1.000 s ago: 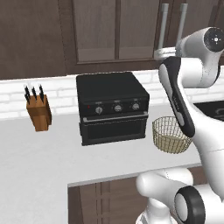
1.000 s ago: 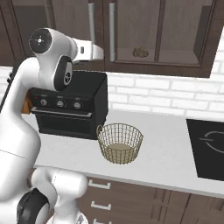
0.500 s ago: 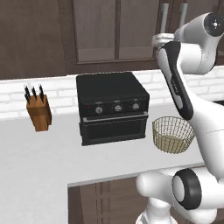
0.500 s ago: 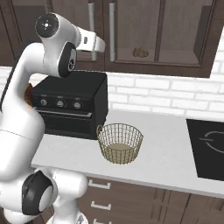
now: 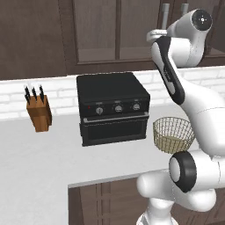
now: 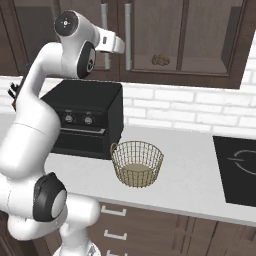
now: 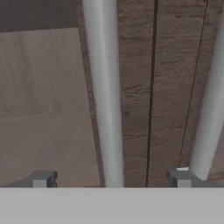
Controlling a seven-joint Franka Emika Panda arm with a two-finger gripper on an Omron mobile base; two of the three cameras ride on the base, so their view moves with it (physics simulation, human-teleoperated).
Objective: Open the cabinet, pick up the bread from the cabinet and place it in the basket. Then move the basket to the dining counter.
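Kitchen table along a brick wall carries the basket (image 6: 137,163), just right of the black oven (image 6: 85,119). Above the oven, the cabinet (image 6: 200,40) is shut; the bread (image 6: 160,60) shows through its right door (on the shelf). End effector (image 7: 111,178) is spread wide, one handle (image 7: 104,87) between its tips, presumably lined up to grasp and pull. Second handle (image 7: 209,109) stands just beside.

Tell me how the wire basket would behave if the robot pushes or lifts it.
The basket is open wire mesh, so it is probably light and may slide on the smooth white worktop. Its low, round bowl shape suggests it should rarely tip.
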